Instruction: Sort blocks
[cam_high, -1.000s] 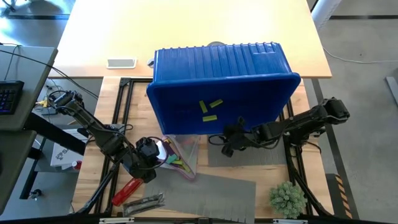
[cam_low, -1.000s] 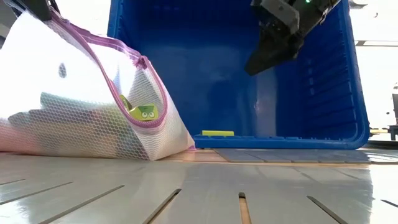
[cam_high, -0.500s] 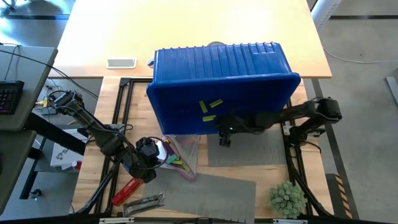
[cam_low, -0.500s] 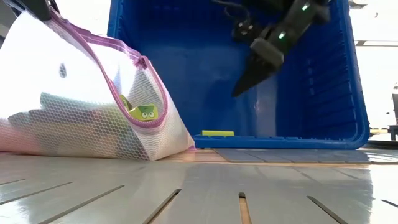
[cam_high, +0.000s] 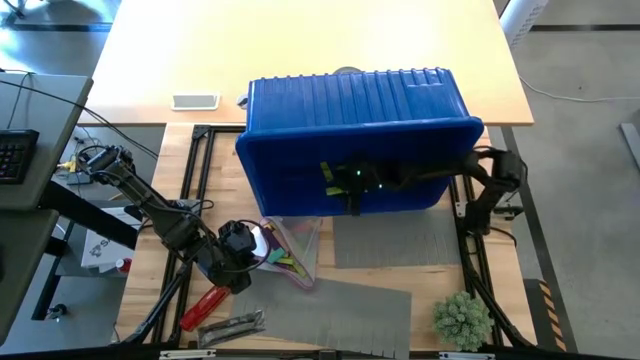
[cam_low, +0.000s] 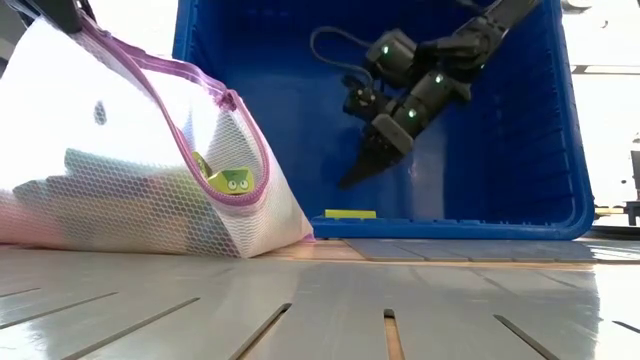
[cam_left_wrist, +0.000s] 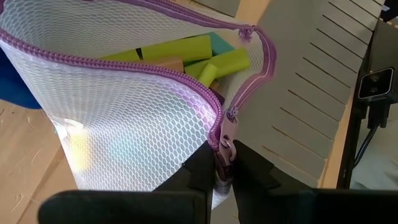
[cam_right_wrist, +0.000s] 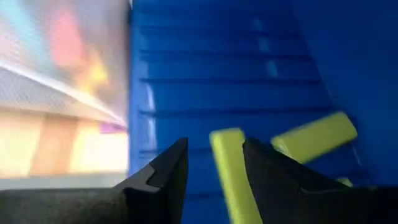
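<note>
- Lime blocks (cam_high: 338, 176) lie flat inside the ribbed blue plastic bin (cam_high: 300, 115), long axes differing.
- Right hand (cam_low: 356, 175), fingers apart, reaches into the bin above them.
- Left hand (cam_left_wrist: 225, 167) pinches the white mesh bag (cam_low: 120, 170) beside the bin; more blocks inside.

The left gripper (cam_left_wrist: 225, 163) pinches a mesh bag (cam_left_wrist: 118, 118) holding blocks (cam_left_wrist: 186, 53).

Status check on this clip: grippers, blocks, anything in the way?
Left gripper shut on mesh bag zipper edge. Right gripper open inside blue bin, a lime block below its fingers. No obstruction seen.
</note>
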